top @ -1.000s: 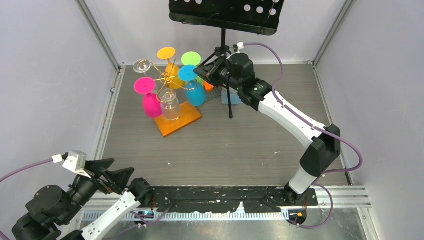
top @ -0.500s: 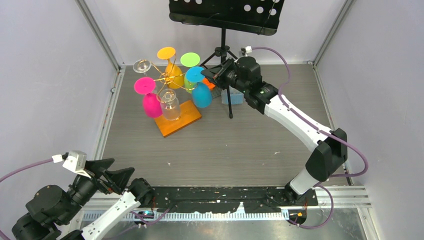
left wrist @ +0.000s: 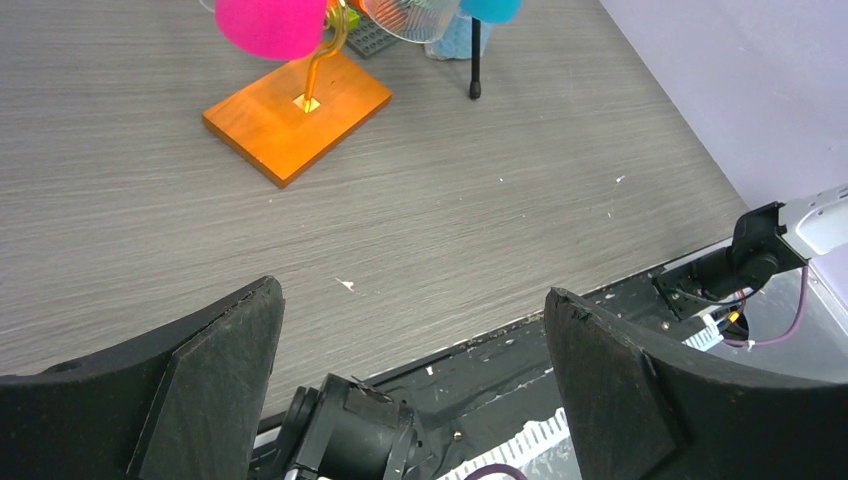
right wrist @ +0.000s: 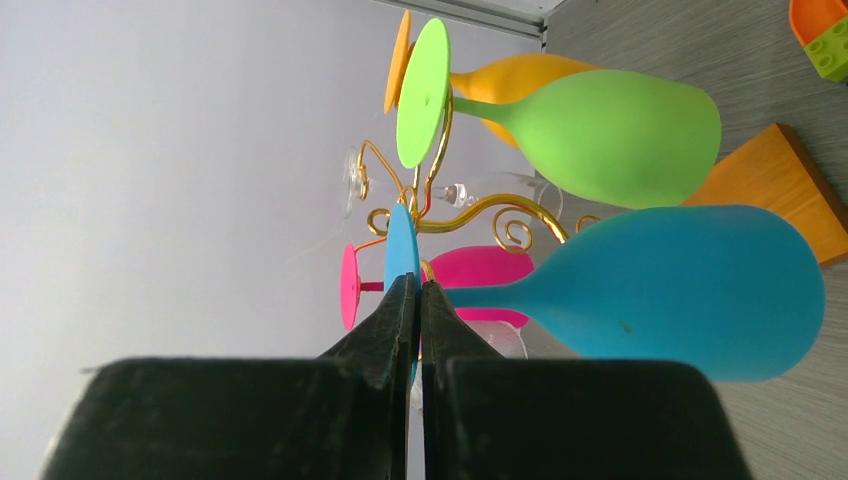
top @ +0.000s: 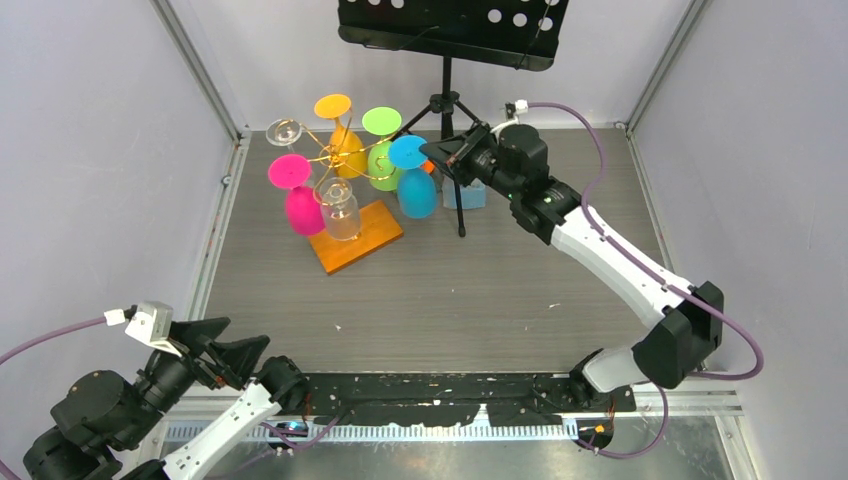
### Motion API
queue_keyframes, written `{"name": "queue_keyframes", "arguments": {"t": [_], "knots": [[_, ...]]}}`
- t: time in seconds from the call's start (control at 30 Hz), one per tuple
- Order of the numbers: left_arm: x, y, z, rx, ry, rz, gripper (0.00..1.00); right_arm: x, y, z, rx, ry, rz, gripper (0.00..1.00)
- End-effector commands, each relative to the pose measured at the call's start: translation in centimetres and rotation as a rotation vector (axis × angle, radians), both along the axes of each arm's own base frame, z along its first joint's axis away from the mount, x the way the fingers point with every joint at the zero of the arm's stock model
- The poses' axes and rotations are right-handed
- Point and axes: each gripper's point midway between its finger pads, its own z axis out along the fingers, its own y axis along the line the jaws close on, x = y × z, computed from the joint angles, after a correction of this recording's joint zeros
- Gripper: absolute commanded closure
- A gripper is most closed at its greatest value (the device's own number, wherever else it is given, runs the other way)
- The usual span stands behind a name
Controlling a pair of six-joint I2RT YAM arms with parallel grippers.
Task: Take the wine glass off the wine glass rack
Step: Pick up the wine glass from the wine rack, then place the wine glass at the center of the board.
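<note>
The wine glass rack (top: 338, 158) is a gold wire tree on an orange wooden base (top: 378, 236). Pink (top: 302, 210), orange (top: 346, 140), green (top: 380, 160) and clear (top: 341, 214) glasses hang on it upside down. My right gripper (top: 433, 152) is shut on the flat foot of a blue wine glass (top: 416, 192), held bowl down just right of the rack's scroll ends. In the right wrist view the gripper (right wrist: 418, 285) pinches the blue foot, with the blue bowl (right wrist: 690, 290) to the right. My left gripper (top: 215, 345) stands open near the table's front edge, holding nothing.
A black music stand (top: 450, 28) rises at the back, its tripod leg (top: 460, 205) just right of the blue glass. A light blue block (top: 466, 196) lies by that leg. A green and orange toy brick (right wrist: 826, 38) lies nearby. White walls close in both sides.
My right arm has swung to the right, carrying the blue wine glass away from the rack's centre. The left arm has not moved.
</note>
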Motion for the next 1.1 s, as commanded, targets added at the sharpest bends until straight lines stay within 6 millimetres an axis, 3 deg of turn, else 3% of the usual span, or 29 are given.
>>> {"name": "queue_keyframes", "arguments": {"t": [0.0, 0.23, 0.63, 1.07], "knots": [[-0.2, -0.6, 1.2, -0.039, -0.005, -0.028, 0.01, -1.5, -2.2, 3.7, 0.064, -0.097, -0.030, 0.94], [0.2, -2.3, 0.9, -0.024, 0.030, -0.083, 0.01, -4.3, -5.3, 3.8, 0.050, -0.143, -0.048, 0.94], [1.6, -6.9, 1.3, -0.042, 0.070, -0.207, 0.01, -9.2, -8.5, 1.0, -0.106, -0.241, 0.018, 0.94], [1.7, -13.2, 2.1, -0.160, 0.147, -0.433, 0.01, -14.3, -8.3, -0.6, -0.262, -0.479, 0.240, 0.94]]}}
